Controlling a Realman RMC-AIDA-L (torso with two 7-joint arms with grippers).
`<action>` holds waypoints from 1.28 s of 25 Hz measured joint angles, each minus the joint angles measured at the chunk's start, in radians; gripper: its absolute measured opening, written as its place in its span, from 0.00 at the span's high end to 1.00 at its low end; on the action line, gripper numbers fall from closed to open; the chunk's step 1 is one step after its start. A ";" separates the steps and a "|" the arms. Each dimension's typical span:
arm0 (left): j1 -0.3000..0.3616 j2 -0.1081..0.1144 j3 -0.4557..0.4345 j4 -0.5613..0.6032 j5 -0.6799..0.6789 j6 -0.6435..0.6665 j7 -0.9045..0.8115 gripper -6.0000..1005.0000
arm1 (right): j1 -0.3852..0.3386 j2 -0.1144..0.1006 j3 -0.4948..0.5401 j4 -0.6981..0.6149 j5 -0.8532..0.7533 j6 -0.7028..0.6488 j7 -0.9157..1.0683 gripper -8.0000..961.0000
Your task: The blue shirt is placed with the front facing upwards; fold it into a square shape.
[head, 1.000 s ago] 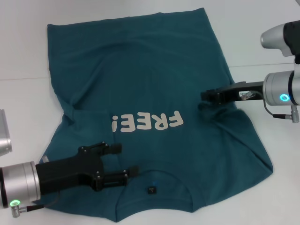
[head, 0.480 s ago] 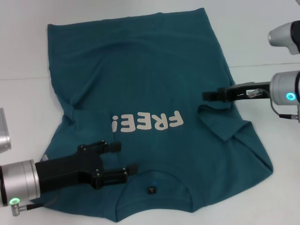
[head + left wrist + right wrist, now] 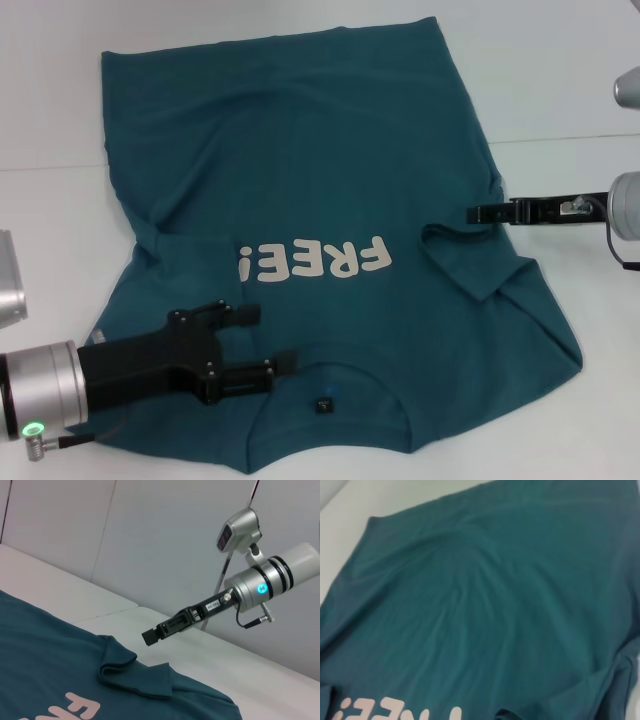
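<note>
- Left pincer reaches in low from the near left corner, hovering over the shirt's shoulder area just beside the collar; its two black fingers stand apart, wide open, nothing between them.
- The blue shirt lies spread on the white bench, front up, hem at the far side, round neck at the near edge with a small dark tag inside the collar.
- White "FREE!" lettering sits mid-chest, reading upside down from the head camera.
- The sleeve on the robot's left is tucked inward over the body, making a creased fold beside the lettering.
- On the right, the other sleeve is folded in onto the chest, a loose flap with a raised edge; the left wrist view shows it as a bunched ridge.
- Right pincer hangs with its fingertips over the shirt's right edge, clear of the cloth, holding nothing; whether its fingers are parted, I cannot tell.
</note>
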State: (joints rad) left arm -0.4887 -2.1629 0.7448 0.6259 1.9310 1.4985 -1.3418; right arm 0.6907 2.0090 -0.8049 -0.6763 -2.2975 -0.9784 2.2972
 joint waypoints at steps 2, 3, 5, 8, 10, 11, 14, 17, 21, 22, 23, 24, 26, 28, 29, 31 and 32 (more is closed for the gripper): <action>-0.001 0.000 0.001 0.000 0.000 0.000 0.000 0.13 | 0.006 0.005 -0.001 0.023 -0.007 0.021 0.010 0.15; -0.002 0.000 0.001 0.000 0.000 0.000 0.000 0.13 | 0.008 0.006 -0.001 0.030 -0.008 0.028 0.010 0.15; -0.003 0.000 0.001 0.000 0.000 0.000 0.000 0.13 | 0.014 0.011 -0.001 0.047 -0.009 0.046 0.011 0.15; -0.004 0.000 0.000 0.000 0.000 -0.001 0.001 0.13 | 0.023 0.014 0.002 0.073 -0.007 0.069 0.012 0.15; -0.004 0.000 0.000 0.003 0.002 -0.001 0.001 0.13 | 0.028 0.018 0.002 0.087 -0.006 0.087 0.013 0.15; -0.004 0.000 0.001 0.004 0.003 -0.001 0.001 0.13 | 0.030 0.021 0.001 0.092 -0.006 0.097 0.013 0.15; -0.005 0.000 0.002 0.006 0.005 -0.001 0.000 0.13 | 0.034 0.031 -0.002 0.103 -0.005 0.136 0.013 0.15; -0.006 0.000 0.002 0.006 0.006 -0.001 0.000 0.13 | 0.040 0.045 -0.002 0.107 -0.005 0.179 0.013 0.15; -0.008 0.000 0.002 0.007 0.006 -0.001 0.000 0.13 | 0.059 0.057 -0.004 0.135 -0.005 0.230 0.011 0.16; -0.008 0.000 0.002 0.007 0.005 -0.001 0.000 0.13 | 0.065 0.059 -0.004 0.145 -0.004 0.244 0.010 0.16; -0.008 0.000 0.002 0.008 0.004 0.000 0.000 0.13 | 0.073 0.062 -0.004 0.159 -0.004 0.263 0.007 0.16; -0.008 0.000 0.002 0.008 0.003 0.001 0.000 0.13 | 0.082 0.065 -0.004 0.171 -0.003 0.281 0.005 0.15; -0.008 0.000 0.002 0.008 0.002 0.000 0.000 0.13 | 0.095 0.071 -0.004 0.186 -0.003 0.317 0.001 0.15; -0.008 0.000 0.001 0.008 0.001 0.000 -0.001 0.13 | 0.106 0.075 -0.005 0.189 0.005 0.341 -0.006 0.15; -0.008 0.000 0.000 0.008 0.001 0.000 -0.002 0.13 | 0.109 0.076 -0.006 0.189 0.014 0.347 -0.012 0.15; -0.008 0.000 -0.002 0.008 0.001 -0.001 -0.003 0.13 | 0.116 0.076 -0.006 0.189 0.051 0.352 -0.041 0.15; -0.008 0.000 -0.003 0.008 0.001 -0.001 -0.003 0.13 | 0.118 0.076 -0.006 0.189 0.072 0.353 -0.057 0.15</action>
State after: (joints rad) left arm -0.4970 -2.1626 0.7413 0.6336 1.9318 1.4976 -1.3448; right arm 0.8091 2.0853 -0.8114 -0.4871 -2.2251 -0.6259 2.2401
